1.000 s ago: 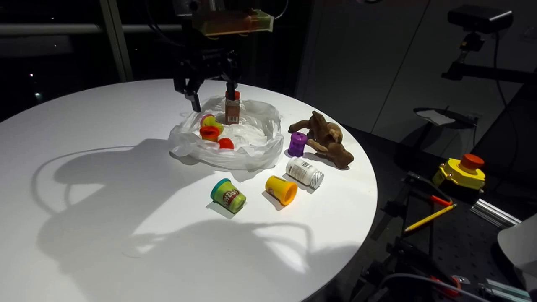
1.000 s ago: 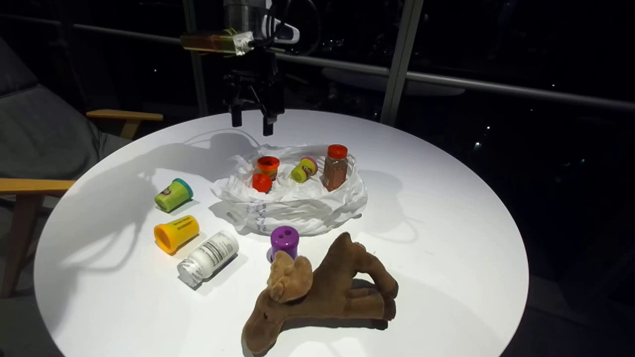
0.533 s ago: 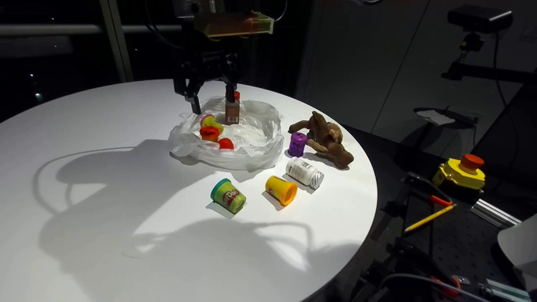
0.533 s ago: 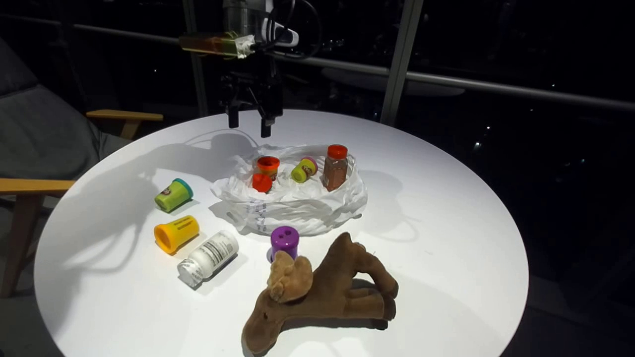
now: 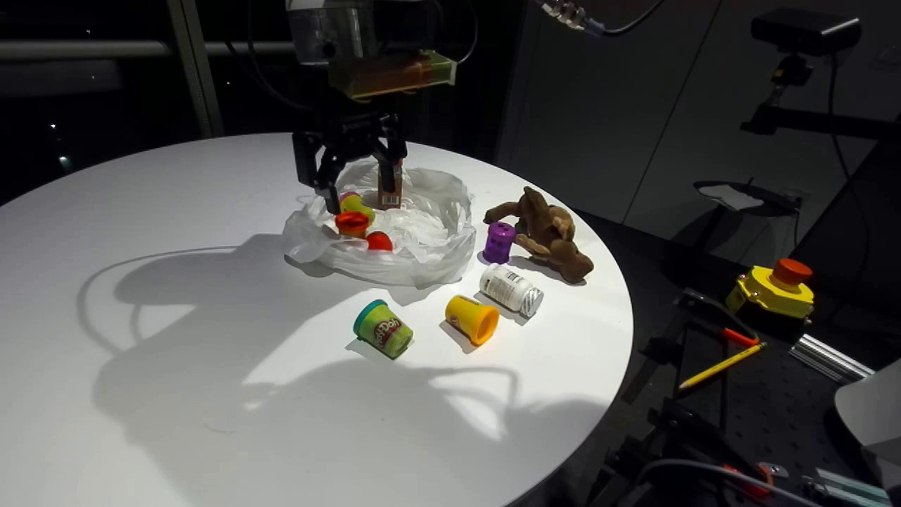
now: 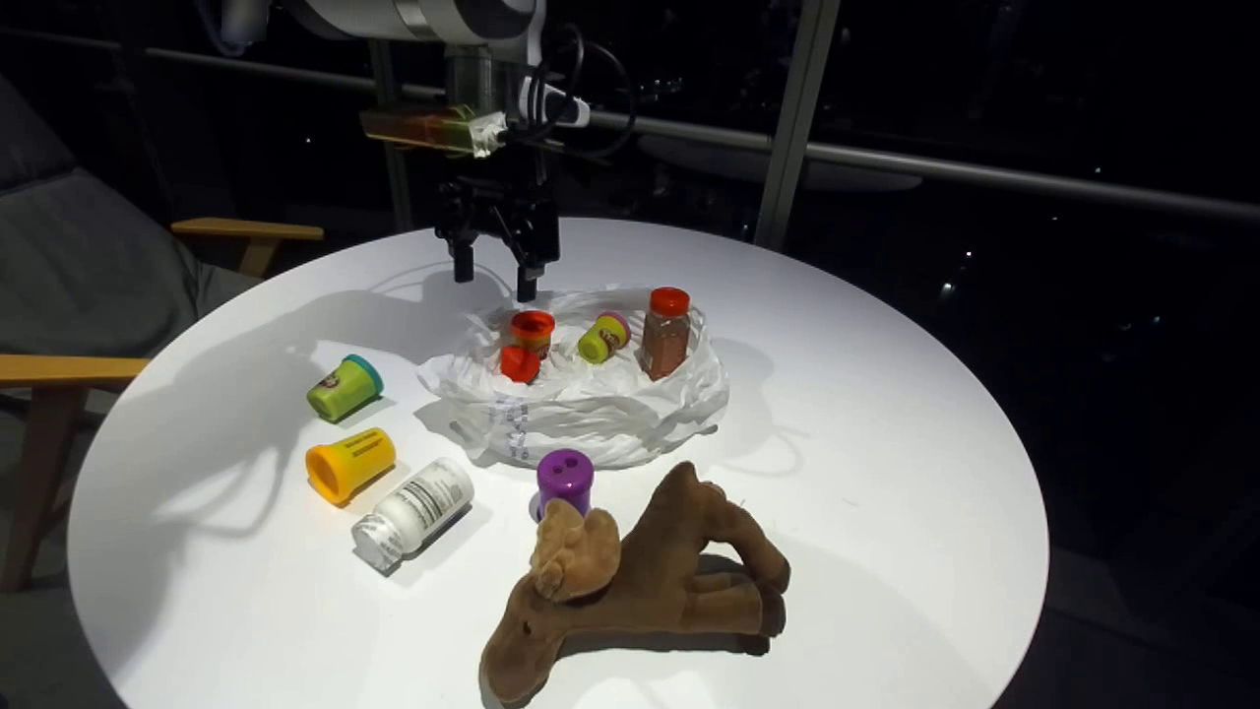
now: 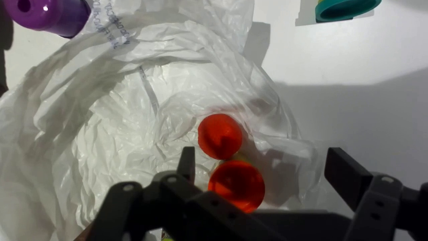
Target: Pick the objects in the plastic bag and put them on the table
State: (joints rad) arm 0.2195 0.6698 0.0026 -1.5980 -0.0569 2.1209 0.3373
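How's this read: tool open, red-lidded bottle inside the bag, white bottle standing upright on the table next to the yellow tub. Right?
Not quite: the white bottle isn't upright; it lies on its side on the table next to the yellow tub, as both exterior views show. The rest holds: tool open, red-lidded bottle inside the bag.

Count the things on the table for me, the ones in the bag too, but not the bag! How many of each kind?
Green tub, yellow tub, orange-red tub, lime tub: 4 tubs
White bottle: 1 bottle
Red-lidded jar: 1 jar
Purple pot: 1 pot
Brown stuffed animal: 1 soft toy
Small red thing: 1, too unclear to name
Total: 9 in sight
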